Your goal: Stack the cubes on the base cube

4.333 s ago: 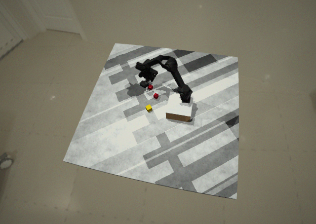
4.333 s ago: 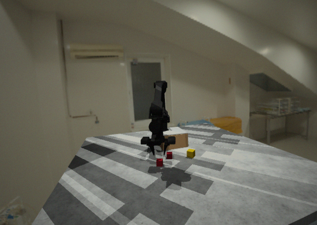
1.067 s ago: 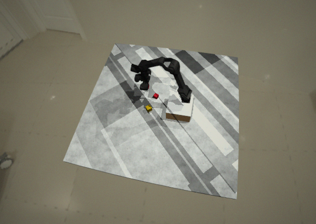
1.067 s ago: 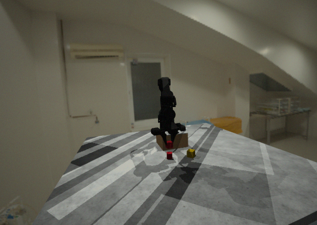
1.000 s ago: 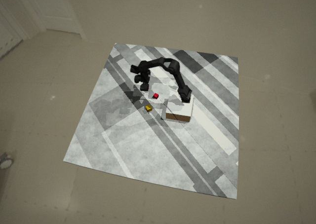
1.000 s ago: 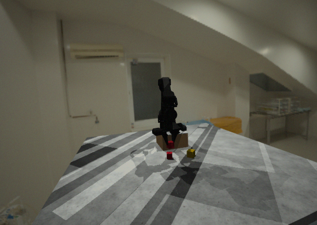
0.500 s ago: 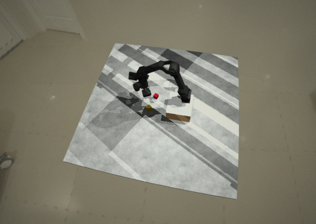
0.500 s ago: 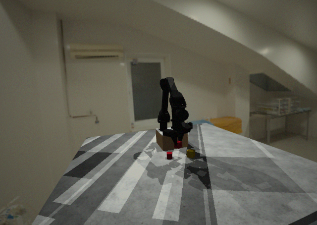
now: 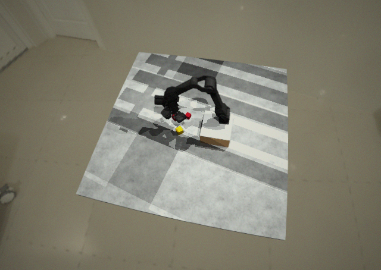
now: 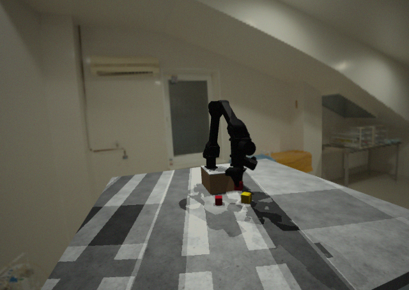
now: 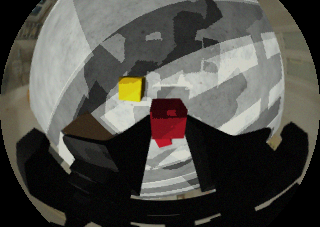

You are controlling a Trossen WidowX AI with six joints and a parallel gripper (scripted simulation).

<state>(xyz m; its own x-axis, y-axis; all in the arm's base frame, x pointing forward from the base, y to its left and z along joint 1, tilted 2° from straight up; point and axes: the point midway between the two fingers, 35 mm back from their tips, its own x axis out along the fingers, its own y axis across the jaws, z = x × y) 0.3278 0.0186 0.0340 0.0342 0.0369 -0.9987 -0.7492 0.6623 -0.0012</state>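
Note:
My gripper (image 9: 172, 116) (image 11: 167, 118) is shut on a red cube (image 9: 174, 117) (image 10: 239, 186) (image 11: 168, 126) and holds it raised above the table. In the exterior view the fingers partly cover this cube. The yellow cube (image 9: 179, 129) (image 10: 246, 197) (image 11: 130, 89) sits on the table with nothing on top of it. In the wrist view it is up and left of the held cube. The other red cube (image 9: 187, 115) (image 10: 218, 200) (image 11: 163, 143) lies on the table apart from the yellow one. In the wrist view the held cube hides most of it.
A brown box with a pale top (image 9: 215, 132) (image 10: 217, 183) stands under the arm's base, beside the cubes. Its brown side (image 11: 88, 126) shows at the lower left of the wrist view. Patchy shadows and bright bands cross the grey table (image 9: 221, 196) (image 10: 158, 241).

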